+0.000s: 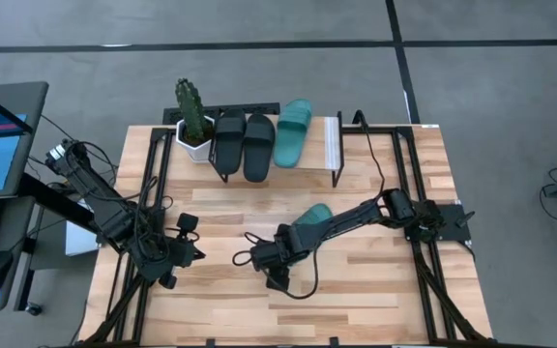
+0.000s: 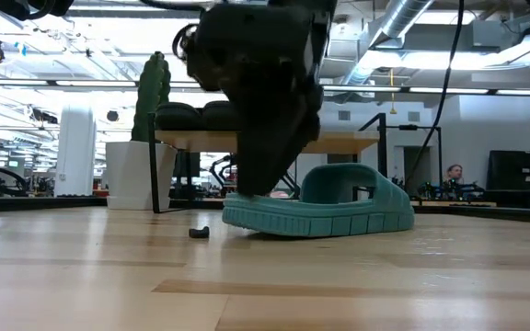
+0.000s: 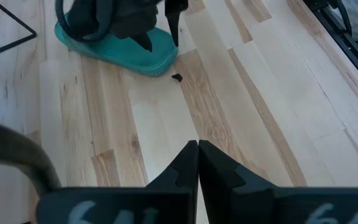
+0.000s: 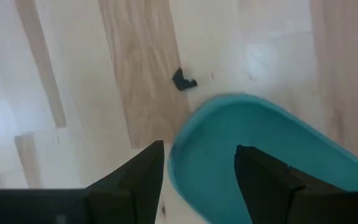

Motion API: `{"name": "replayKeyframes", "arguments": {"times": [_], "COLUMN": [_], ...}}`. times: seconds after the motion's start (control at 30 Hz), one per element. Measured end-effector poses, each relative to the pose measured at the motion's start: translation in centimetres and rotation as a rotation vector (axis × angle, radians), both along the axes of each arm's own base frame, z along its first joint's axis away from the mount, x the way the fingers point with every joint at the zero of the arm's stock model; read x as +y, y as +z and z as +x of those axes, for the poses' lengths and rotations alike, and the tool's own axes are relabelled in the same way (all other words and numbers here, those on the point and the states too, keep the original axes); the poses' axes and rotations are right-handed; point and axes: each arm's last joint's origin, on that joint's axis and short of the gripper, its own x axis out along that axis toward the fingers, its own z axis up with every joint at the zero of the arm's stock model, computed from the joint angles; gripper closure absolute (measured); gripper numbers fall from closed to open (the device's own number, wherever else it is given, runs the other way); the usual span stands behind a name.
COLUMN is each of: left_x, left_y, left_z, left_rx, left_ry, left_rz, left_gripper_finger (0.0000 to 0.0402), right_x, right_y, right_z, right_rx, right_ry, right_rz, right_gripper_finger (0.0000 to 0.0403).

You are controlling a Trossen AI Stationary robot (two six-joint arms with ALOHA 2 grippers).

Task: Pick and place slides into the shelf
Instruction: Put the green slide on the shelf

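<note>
Pale wooden bench [image 1: 375, 280] carries the shelf [image 1: 329, 145] at its far edge, where two black slides [image 1: 245, 143] and one teal slide [image 1: 293, 131] already lie side by side, leaving room for the last. That teal slide on the bench [image 2: 325, 210] lies mid-bench. The right gripper [image 4: 199, 171] stands over its end, fingers parted astride the rim, apparently about to close; no grip shows yet. The left gripper [image 3: 198, 163] waits nearby, fingers pressed together and empty. The low view shows the sole flat on the wood; the wrist views reveal a small black scrap [image 4: 183, 80] beside it.
</note>
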Motion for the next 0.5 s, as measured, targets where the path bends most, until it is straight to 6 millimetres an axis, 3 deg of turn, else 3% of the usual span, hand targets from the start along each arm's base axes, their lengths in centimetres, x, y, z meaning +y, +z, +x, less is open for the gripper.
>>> {"name": "replayKeyframes", "arguments": {"times": [0.5], "left_x": [0.0], "left_y": [0.0], "left_z": [0.0], "left_rx": [0.0], "left_ry": [0.0], "left_rz": [-0.001], "left_gripper_finger": [0.04], "right_x": [-1.6], "right_y": [-3.9], "right_z": [-0.7], "right_rx": [-0.014], "right_ry": [-0.043], "right_rz": [0.06], "right_gripper_finger": [0.0213]}}
